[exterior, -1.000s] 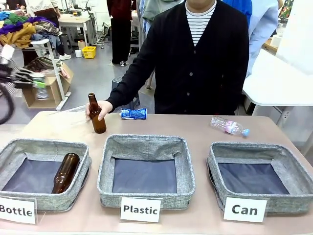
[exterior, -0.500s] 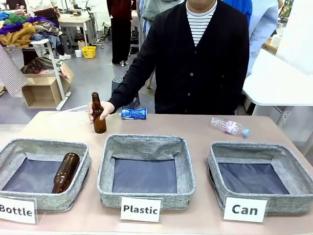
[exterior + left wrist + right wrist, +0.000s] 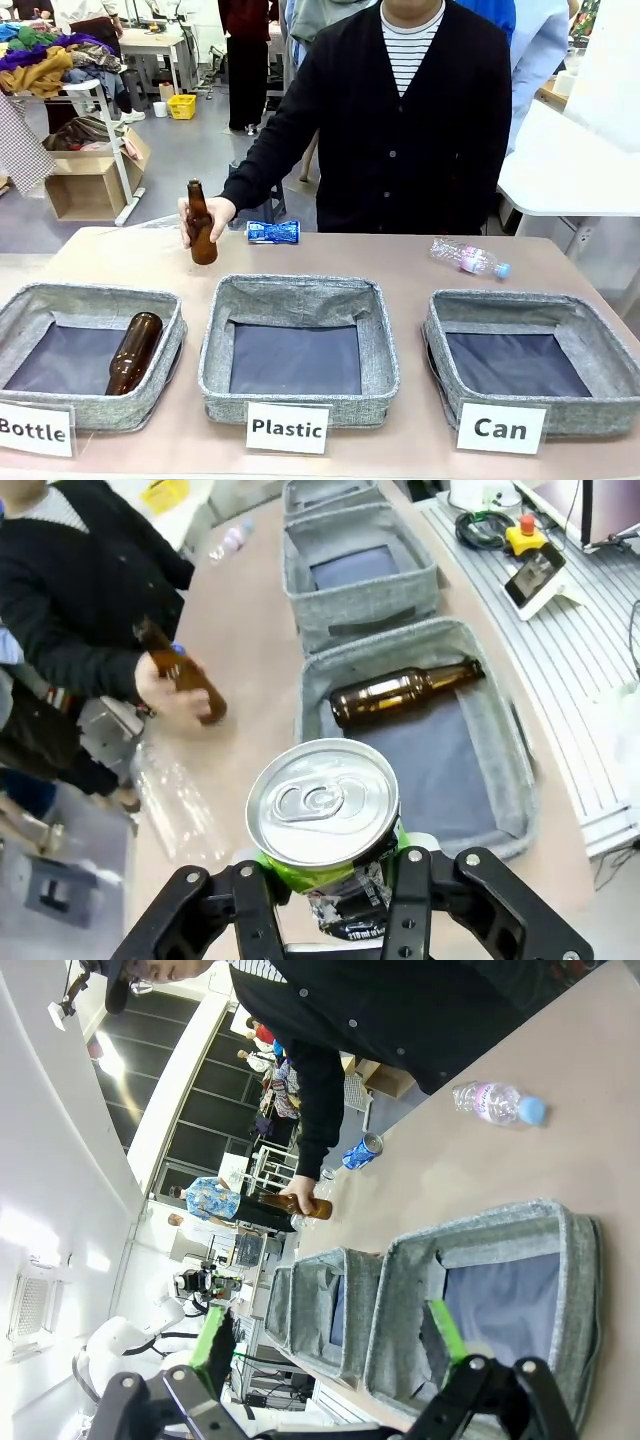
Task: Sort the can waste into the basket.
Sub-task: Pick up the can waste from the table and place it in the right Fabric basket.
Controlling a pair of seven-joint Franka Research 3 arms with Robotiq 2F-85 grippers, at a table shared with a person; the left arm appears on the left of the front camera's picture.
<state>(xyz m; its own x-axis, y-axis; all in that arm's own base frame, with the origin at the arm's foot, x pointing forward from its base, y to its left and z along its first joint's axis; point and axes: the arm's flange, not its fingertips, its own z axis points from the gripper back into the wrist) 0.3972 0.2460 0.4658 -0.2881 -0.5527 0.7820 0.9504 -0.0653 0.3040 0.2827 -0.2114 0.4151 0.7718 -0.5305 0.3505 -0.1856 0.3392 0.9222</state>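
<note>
In the left wrist view my left gripper (image 3: pixel 325 885) is shut on a dark can (image 3: pixel 322 820) with a silver top and yellow-green marks, held high over the table's left end. A crushed blue can (image 3: pixel 273 232) lies at the far edge in front of the person and is also seen as the blue can (image 3: pixel 360 1150) from the right wrist. The grey Can basket (image 3: pixel 440 330) sits at the front right with its white sign (image 3: pixel 500 428). My right gripper (image 3: pixel 330 1345) hangs open above and beside the Can basket (image 3: pixel 500 1225), nothing between its green pads (image 3: pixel 445 1330).
The person's hand (image 3: pixel 215 212) holds a brown bottle (image 3: pixel 200 225) upright just above the table. Another brown bottle (image 3: pixel 134 352) lies in the Bottle basket (image 3: pixel 30 300). The Plastic basket (image 3: pixel 300 290) stands in the middle. A clear plastic bottle (image 3: pixel 470 259) lies at the far right.
The person has lifted the brown bottle slightly and straightened it. The dark blurred arm at the picture's left edge has gone out of the front view.
</note>
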